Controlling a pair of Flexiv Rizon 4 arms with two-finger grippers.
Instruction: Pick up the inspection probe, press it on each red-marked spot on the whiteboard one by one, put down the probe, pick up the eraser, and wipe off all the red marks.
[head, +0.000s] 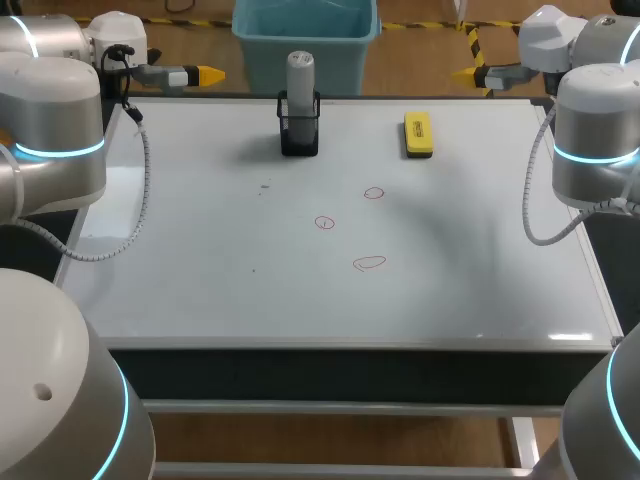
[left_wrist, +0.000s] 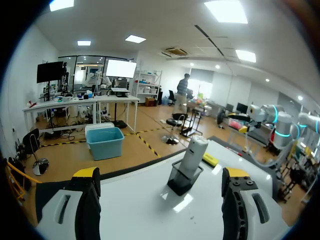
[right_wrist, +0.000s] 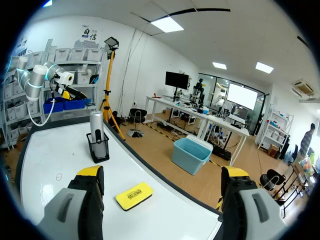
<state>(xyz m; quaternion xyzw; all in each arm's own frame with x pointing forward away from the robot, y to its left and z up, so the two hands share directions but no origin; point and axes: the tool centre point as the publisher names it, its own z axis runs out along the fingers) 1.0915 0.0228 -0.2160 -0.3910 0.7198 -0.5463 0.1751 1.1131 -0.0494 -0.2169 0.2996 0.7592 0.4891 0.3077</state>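
Inspection probe (head: 301, 72) stands upright in its black mesh holder (head: 299, 130), ahead of my left pincer (left_wrist: 161, 175), which is spread wide and empty. My right pincer (right_wrist: 162, 172) is likewise released, and the yellow eraser (right_wrist: 134, 195) lies flat just ahead of it on the whiteboard (head: 200, 250). I judge that the first step, picking up the probe, is not yet begun. Next, one pincer needs to come over the holder, close on the probe's grey top and lift it straight up. I count one probe, one holder, one eraser and three red marks (head: 325, 222).
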